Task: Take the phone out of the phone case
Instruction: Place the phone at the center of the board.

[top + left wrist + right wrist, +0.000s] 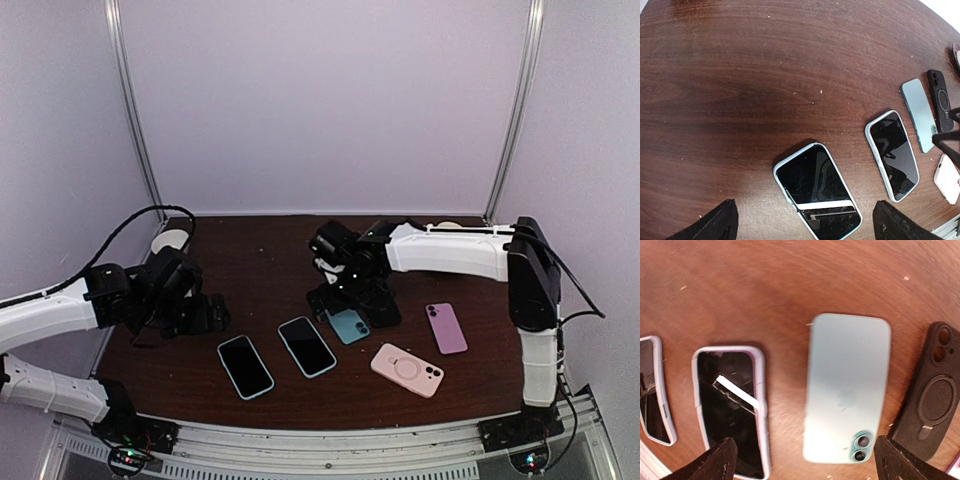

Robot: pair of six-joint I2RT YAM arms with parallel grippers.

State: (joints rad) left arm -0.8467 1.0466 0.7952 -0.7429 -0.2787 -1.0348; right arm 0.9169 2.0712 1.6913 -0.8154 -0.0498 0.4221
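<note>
**Teal phone [847,387] out and flat, black case [932,400] beside it**

You have the teal phone lying back-up on the table [270,260], near the middle. In the right wrist view the black case sits at its 3 o'clock, parallel and just beside it. A strip of bare wood shows between them, so they are not touching. Judged from that, the phone is out of the case and the job looks as good as done. Flat on its screen is a stable way for it to sit, and nothing props or pins it.

The phone's long axis runs 12 to 6 in that view, with the lenses at the 6 o'clock end, toward the near edge. The case lies the other way round, its lens cut-outs at 12 o'clock and its ring side up.

Your right pincer [807,461] hangs over the phone with its fingers spread wide. It grips nothing; the phone simply lies below the gap. Your left pincer [805,225] is just as wide and empty. It sits out at 9 o'clock on the table, above a phone in a pale case [817,192], which looks like parking clear of the right arm's work. A second pale-cased phone [892,155] lies at that one's 2 o'clock, also screen up.
</note>
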